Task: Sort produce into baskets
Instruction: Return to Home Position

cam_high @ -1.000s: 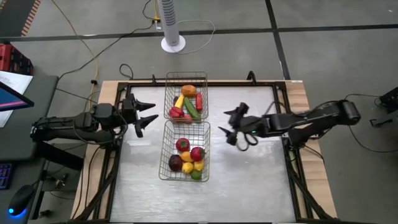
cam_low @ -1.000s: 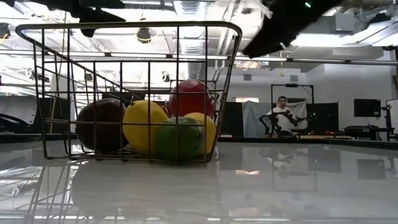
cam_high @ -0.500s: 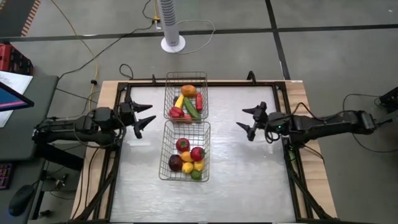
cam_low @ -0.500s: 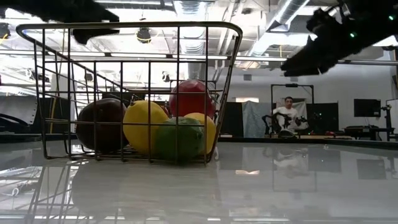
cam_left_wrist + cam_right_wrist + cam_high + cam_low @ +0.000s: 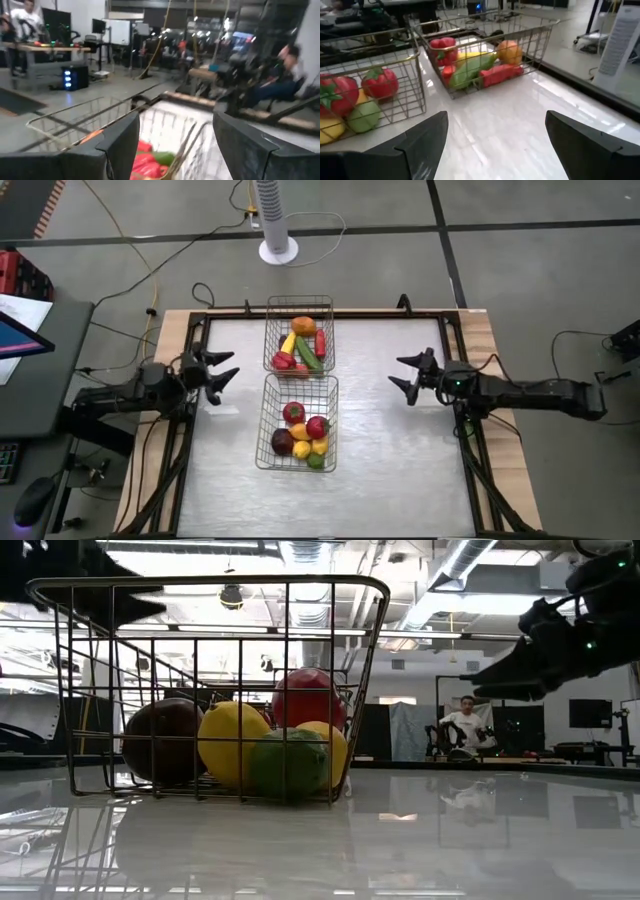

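both arms have pulled back toward the side edges of the glossy tabletop [image 5: 390, 450] since a second ago, and your right tool [image 5: 397, 370] now sits well clear of the baskets. your left tool [image 5: 233, 365] is near the far wire-grid basket [image 5: 268, 340]. both tools have their dark fingers spread, empty. that basket holds long green, red and yellow pieces and a round orange fruit [image 5: 303, 326] — the near basket [image 5: 262, 430] holds smooth round produce [image 5: 293, 412] in red, yellow, green and dark purple.

Grey concrete floor [image 5: 540, 290], dark seams crossing it. White pole on a round base [image 5: 278, 248] stands past the table's [image 5: 400, 465] far edge. Exposed ceiling with strip lights [image 5: 455, 565]. Person [image 5: 462, 725] seated at a distant workbench.
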Controlling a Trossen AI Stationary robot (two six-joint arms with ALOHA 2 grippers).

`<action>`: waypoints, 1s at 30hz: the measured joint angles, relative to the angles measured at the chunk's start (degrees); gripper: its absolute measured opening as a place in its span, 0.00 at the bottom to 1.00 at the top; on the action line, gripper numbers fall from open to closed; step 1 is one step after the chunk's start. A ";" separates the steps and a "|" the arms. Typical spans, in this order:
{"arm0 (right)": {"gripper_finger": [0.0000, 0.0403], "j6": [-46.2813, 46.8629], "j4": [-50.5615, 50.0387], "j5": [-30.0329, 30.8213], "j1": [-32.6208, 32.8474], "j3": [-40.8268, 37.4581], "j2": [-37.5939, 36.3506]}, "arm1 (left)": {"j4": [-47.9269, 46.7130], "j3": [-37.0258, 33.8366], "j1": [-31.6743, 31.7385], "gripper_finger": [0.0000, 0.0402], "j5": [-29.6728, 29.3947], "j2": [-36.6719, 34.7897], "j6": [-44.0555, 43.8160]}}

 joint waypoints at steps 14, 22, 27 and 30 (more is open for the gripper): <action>0.80 3.60 -6.44 -1.07 -2.10 -2.97 -12.87 | 9.28 -10.98 0.00 0.60 9.17 0.44 5.31; 0.77 9.27 -6.89 3.88 -2.19 -2.99 -14.30 | 9.60 -10.98 0.00 0.60 8.80 1.08 3.52; 0.77 9.32 -6.94 3.69 -2.08 -3.03 -14.31 | 9.59 -11.01 0.00 0.60 8.32 1.08 0.56; 0.77 9.32 -6.98 3.67 -2.08 -3.03 -14.31 | 9.59 -11.03 0.00 0.60 8.32 1.08 0.72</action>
